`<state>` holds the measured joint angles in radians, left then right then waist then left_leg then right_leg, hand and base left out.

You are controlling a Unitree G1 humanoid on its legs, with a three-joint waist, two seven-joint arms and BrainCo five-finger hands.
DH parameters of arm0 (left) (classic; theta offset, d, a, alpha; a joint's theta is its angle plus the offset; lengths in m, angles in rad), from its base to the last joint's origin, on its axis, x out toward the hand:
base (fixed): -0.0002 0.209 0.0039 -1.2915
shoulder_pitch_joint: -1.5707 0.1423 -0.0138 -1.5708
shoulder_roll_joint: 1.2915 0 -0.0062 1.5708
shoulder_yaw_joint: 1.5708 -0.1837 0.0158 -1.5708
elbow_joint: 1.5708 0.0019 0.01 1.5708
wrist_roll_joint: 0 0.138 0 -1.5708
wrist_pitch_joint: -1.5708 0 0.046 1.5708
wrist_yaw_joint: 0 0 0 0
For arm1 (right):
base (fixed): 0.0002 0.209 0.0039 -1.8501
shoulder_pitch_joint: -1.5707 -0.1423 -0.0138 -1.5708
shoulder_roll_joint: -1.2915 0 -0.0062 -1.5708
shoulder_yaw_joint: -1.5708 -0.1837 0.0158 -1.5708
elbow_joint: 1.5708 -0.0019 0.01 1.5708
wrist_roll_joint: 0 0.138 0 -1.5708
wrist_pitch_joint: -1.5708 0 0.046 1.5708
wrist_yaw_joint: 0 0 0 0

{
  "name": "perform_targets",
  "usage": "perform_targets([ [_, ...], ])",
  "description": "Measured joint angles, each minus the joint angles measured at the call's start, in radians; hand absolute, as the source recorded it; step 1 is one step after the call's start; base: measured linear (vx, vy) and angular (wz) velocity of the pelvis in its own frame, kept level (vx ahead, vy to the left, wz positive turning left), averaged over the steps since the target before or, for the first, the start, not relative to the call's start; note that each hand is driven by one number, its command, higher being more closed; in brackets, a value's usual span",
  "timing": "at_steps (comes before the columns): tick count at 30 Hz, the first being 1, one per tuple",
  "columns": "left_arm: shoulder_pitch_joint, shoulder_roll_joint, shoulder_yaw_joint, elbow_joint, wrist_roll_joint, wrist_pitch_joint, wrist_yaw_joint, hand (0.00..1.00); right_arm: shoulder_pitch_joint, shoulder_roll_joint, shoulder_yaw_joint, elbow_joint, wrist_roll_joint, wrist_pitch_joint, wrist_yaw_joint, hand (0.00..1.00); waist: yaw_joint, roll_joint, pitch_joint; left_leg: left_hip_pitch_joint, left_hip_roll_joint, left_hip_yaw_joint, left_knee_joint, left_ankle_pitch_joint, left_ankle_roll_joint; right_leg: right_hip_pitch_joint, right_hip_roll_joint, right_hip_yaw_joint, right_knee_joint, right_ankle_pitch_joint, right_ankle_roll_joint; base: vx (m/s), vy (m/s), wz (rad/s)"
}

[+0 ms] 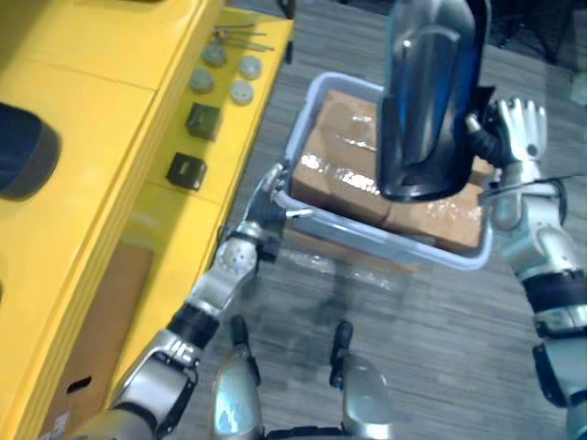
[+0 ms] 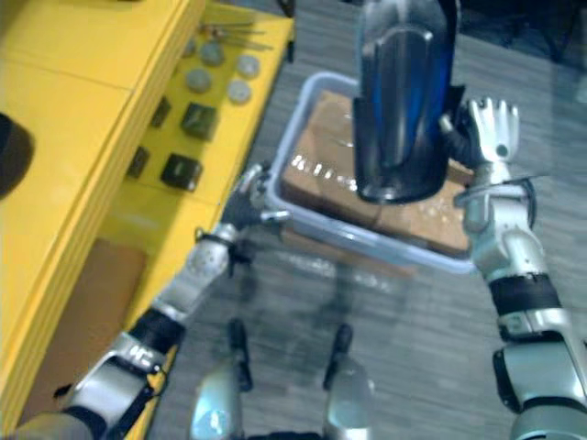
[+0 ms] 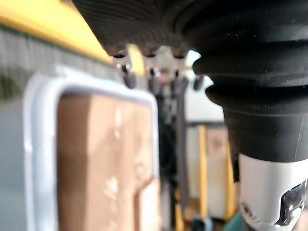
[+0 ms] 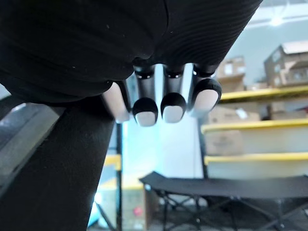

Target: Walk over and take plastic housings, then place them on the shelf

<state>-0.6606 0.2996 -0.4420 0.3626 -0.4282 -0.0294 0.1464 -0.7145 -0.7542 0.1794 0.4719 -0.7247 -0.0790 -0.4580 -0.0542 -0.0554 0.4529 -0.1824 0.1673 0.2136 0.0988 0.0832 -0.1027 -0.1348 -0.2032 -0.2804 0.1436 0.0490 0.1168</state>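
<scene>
- Rising tall over the bin (image 1: 385,240), a glossy dark plastic housing (image 1: 426,101) with a blue sheen stands upright, its lower end above the brown boxes (image 1: 339,165) packed inside. Whether it rests on them cannot be told.
- The right hand (image 1: 518,128) is at the housing's right side, gripping its edge, fingers straight and pointing upward.
- In the right wrist view the dark-tipped fingers (image 4: 166,103) show beside a dark slanted surface.
- The left hand (image 2: 240,209) sits at the bin's left corner, right against the pale rim; it is open there.
- The bin is pale blue-white and lies just beside the yellow shelf (image 1: 110,128).
- On the shelf lie round grey discs (image 1: 240,92) and, nearer the robot, small dark cubes (image 1: 203,120), well apart from the housing.
</scene>
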Motion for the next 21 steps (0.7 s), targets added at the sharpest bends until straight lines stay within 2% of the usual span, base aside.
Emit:
perform_targets([
  [4, -0.008, -0.010, -0.005, 0.044, -0.141, 0.058, -0.026, 0.00, 0.012, 0.029, 0.001, -0.003, -0.043, -0.040, -0.002, 1.00, -0.010, -0.002, -0.019, 0.023, 0.000, 0.014, -0.016, 0.002, -0.002, 0.007, 0.001, 0.011, -0.003, 0.002, 0.000, 0.01, 0.006, -0.07],
  [11, -0.008, -0.040, -0.006, 0.093, -0.282, 0.090, -0.087, 0.00, 0.063, 0.053, 0.044, -0.032, -0.102, -0.085, -0.002, 1.00, -0.011, 0.002, -0.056, 0.043, -0.005, 0.016, -0.043, 0.005, -0.006, 0.029, 0.003, 0.009, -0.028, 0.005, 0.002, 0.00, 0.000, 0.00],
  [14, -0.008, -0.045, -0.008, 0.094, -0.312, 0.095, -0.091, 0.00, 0.076, 0.064, 0.050, -0.032, -0.119, -0.101, -0.002, 1.00, -0.010, 0.008, -0.077, 0.049, -0.008, 0.016, -0.060, 0.012, -0.007, 0.030, 0.003, 0.007, -0.032, 0.006, 0.003, 0.00, 0.000, 0.00],
  [21, -0.008, -0.071, -0.012, 0.094, -0.317, 0.095, -0.090, 0.00, 0.075, 0.067, 0.086, -0.032, -0.134, -0.098, 0.000, 1.00, -0.008, 0.027, -0.089, 0.059, -0.010, 0.013, -0.066, 0.016, -0.009, 0.039, 0.002, 0.006, -0.032, 0.006, 0.003, 0.00, 0.000, 0.00],
])
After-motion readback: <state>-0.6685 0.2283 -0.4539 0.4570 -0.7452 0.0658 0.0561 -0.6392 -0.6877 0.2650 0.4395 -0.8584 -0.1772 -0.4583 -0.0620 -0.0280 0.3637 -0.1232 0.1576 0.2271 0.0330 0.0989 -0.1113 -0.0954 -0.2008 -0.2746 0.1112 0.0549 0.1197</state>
